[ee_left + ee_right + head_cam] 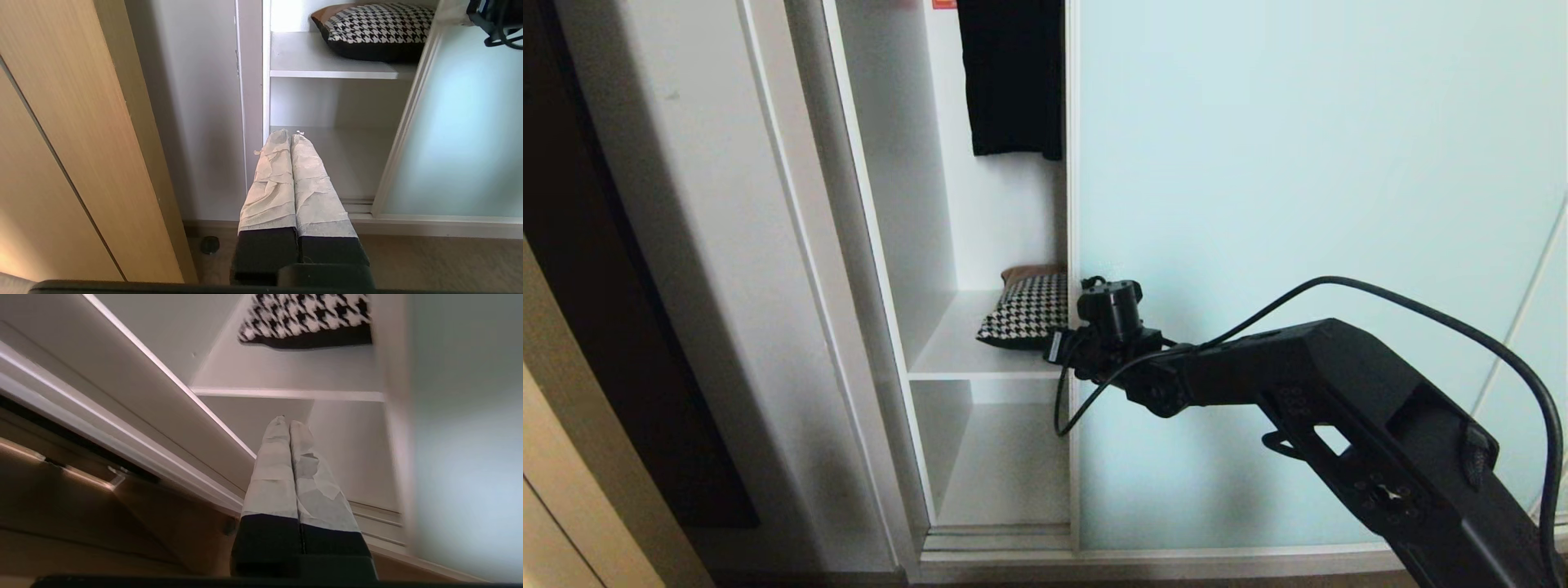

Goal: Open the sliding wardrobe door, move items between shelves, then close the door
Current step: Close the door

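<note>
- Sliding wardrobe door [1298,245] is part open; you still need more gap.
- Houndstooth bundle [1027,314] sits on the upper shelf [956,347], unmoved.
- Right pincer [289,424] closed, empty, at the door's edge.
- Left pincer [290,136] closed, parked low.

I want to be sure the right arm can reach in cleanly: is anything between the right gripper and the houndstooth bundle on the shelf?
Partly. The frosted aqua glass sliding door covers the black-and-white houndstooth fabric bundle's right part; its left part lies exposed on the white shelf. The shut right gripper points into the open gap below that shelf.
</note>
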